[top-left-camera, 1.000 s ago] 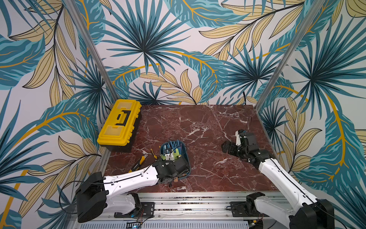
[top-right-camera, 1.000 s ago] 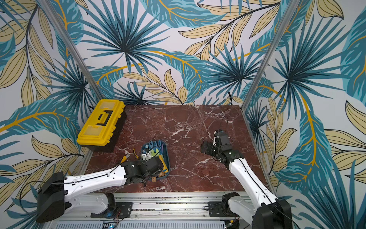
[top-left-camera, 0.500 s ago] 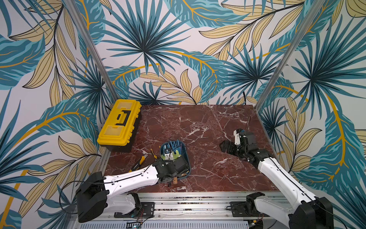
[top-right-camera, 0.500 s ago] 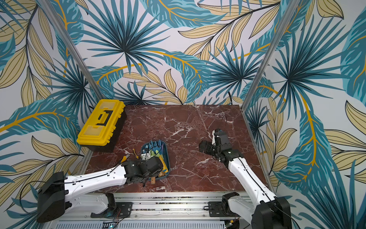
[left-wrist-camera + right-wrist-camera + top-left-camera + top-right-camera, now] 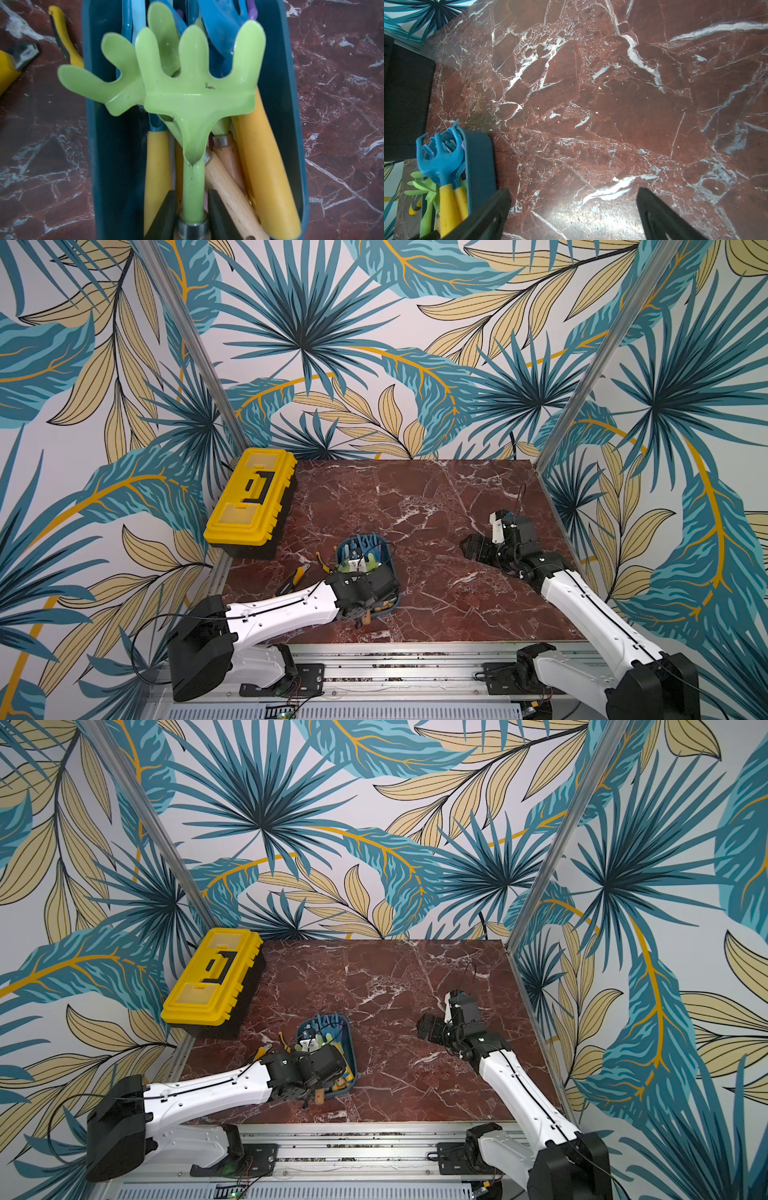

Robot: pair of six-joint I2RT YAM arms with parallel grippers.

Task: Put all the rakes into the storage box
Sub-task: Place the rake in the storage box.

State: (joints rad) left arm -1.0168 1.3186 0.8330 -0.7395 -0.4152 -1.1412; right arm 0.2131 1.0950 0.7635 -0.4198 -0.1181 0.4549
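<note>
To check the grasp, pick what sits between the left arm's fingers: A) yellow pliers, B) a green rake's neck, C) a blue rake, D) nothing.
B: in the left wrist view, the neck of the green rake runs between the two black fingers, over the box.

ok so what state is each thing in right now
left fingers: shut on the rake's neck
right fingers: wide open, empty
rake: held, head over the other tools in the box
box: full of tools
toolbox: lid closed
</note>
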